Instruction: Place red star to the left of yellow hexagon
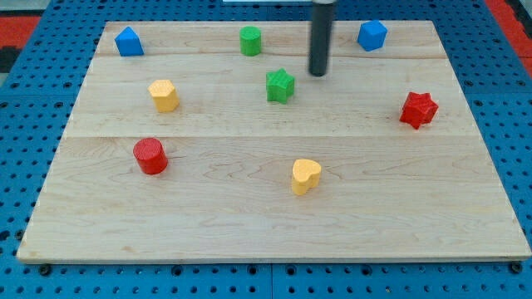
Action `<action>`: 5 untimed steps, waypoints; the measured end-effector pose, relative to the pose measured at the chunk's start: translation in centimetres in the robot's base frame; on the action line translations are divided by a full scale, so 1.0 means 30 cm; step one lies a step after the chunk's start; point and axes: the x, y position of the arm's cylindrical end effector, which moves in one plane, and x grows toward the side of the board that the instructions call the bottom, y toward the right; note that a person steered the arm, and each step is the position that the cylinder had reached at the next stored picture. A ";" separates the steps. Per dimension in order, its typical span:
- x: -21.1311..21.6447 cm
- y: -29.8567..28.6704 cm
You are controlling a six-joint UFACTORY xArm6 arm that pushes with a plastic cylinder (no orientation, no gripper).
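The red star (pixel 418 110) lies near the view's right edge of the wooden board (pixel 274 232). The yellow hexagon (pixel 164 95) lies at the view's left, far from the star. My tip (pixel 318 74) is near the view's top centre, just right of and above the green star (pixel 281 85), touching no block. It is well to the left of and above the red star.
A red cylinder (pixel 150 156) lies below the yellow hexagon. A yellow heart (pixel 306 176) lies at lower centre. A green cylinder (pixel 250 40), a blue block (pixel 129 41) and a blue cube (pixel 372 35) line the top edge.
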 end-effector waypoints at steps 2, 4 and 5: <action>0.083 0.473; 0.335 0.334; 0.343 0.357</action>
